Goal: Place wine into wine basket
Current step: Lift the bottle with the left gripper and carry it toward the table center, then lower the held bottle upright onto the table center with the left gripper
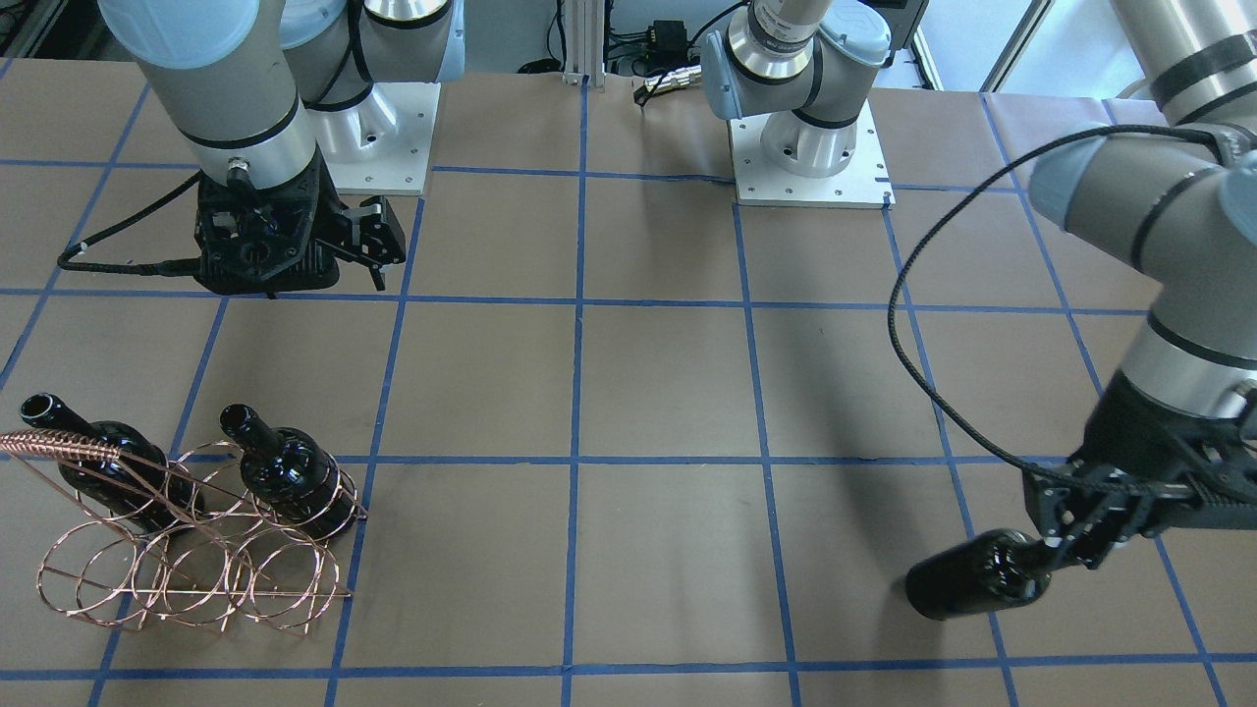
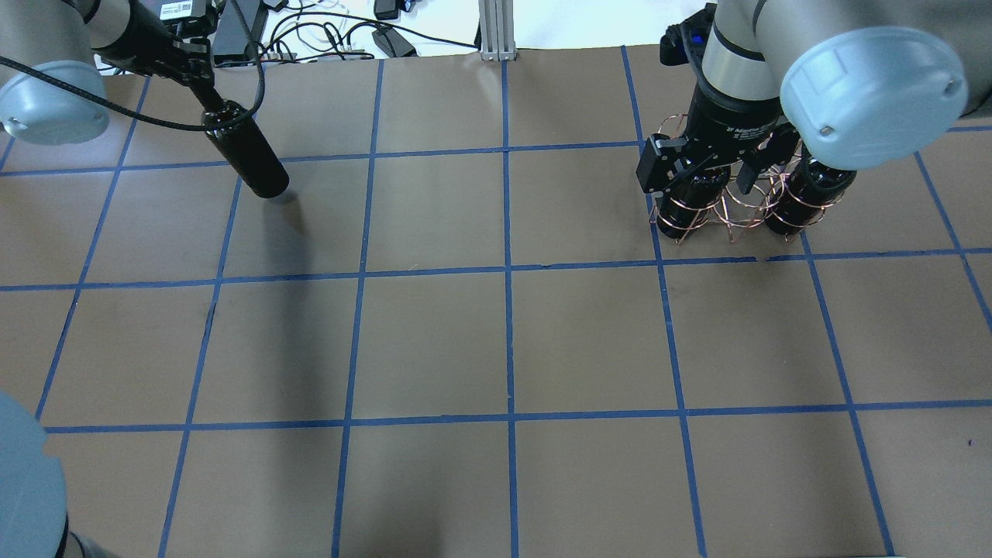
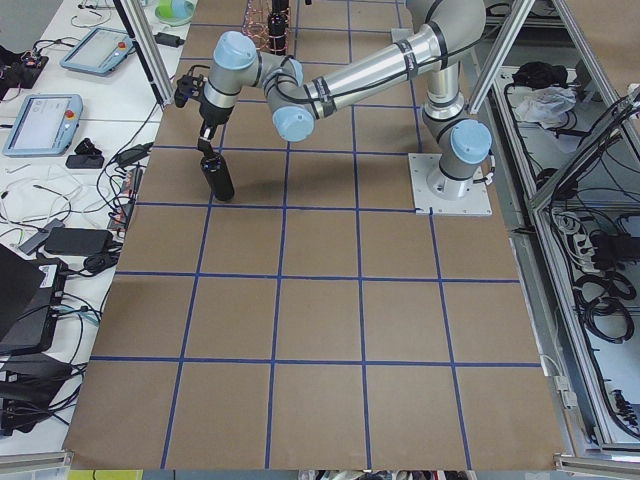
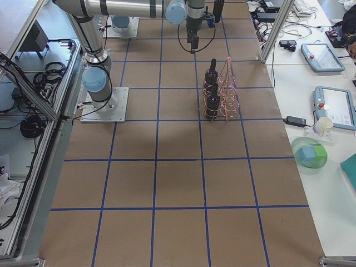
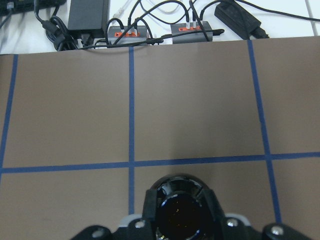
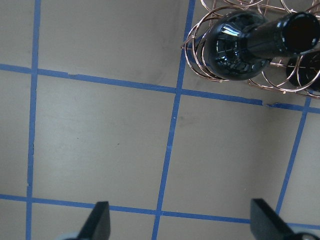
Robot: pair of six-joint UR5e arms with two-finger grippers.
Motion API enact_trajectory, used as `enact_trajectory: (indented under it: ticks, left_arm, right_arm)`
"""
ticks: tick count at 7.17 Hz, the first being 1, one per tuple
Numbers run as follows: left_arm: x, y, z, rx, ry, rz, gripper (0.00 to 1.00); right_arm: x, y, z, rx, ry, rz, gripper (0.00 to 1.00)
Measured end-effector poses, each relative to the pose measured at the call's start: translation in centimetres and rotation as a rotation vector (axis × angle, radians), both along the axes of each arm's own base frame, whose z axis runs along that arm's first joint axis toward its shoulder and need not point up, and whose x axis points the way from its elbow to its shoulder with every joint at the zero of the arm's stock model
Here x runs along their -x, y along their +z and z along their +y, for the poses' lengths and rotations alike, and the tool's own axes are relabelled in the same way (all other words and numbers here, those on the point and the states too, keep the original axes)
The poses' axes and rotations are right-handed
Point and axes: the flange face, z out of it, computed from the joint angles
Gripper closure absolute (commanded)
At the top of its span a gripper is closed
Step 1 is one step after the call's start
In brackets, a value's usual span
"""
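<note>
My left gripper [image 1: 1065, 545] is shut on the neck of a glossy black wine bottle [image 1: 967, 587], which hangs tilted with its base close to the table at the far left [image 2: 246, 159]. The left wrist view looks straight down on that bottle's top [image 5: 180, 212] between the fingers. The copper wire wine basket [image 1: 196, 570] stands at the far right [image 2: 732, 221] with two more bottles upright in it [image 1: 113, 471] [image 1: 290, 476]. My right gripper [image 2: 700, 174] hovers beside the basket, open and empty, with its fingers [image 6: 100, 220] spread wide and one basket bottle [image 6: 235, 45] ahead of it.
Power bricks and cables [image 5: 87, 15] lie just beyond the table's far edge, next to an aluminium post [image 2: 496, 31]. The arm bases [image 1: 810, 147] stand on white plates at the robot side. A side table holds tablets [image 3: 45, 115]. Brown paper with blue tape lines covers the table.
</note>
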Motion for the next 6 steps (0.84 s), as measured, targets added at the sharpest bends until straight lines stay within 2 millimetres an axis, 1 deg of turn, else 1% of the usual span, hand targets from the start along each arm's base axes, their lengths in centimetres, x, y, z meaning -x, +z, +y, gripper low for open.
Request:
enact_trajectory:
  ticks: [2, 3, 4, 5, 6]
  left_arm:
    - [7.3, -1.2, 6.0, -0.056, 0.083, 0.068, 0.93]
    - [12.0, -1.2, 8.2, -0.058, 0.121, 0.098, 0.97]
    - [17.4, -1.0, 9.9, -0.034, 0.136, 0.088, 0.97]
    - [21.4, -0.7, 11.3, -0.002, 0.145, 0.063, 0.97]
    - [24.1, -0.6, 12.5, 0.016, 0.166, 0.065, 0.98]
  right_arm:
    - [0.0, 0.0, 0.0, 0.0, 0.001, 0.001, 0.0]
    - [0.1, 0.0, 0.0, 0.0, 0.002, 0.006, 0.0]
    - [0.1, -0.1, 0.0, 0.0, 0.002, 0.01, 0.0]
    - [0.1, -0.1, 0.0, -0.001, 0.003, 0.012, 0.0]
    - [0.1, -0.1, 0.0, -0.001, 0.003, 0.012, 0.0]
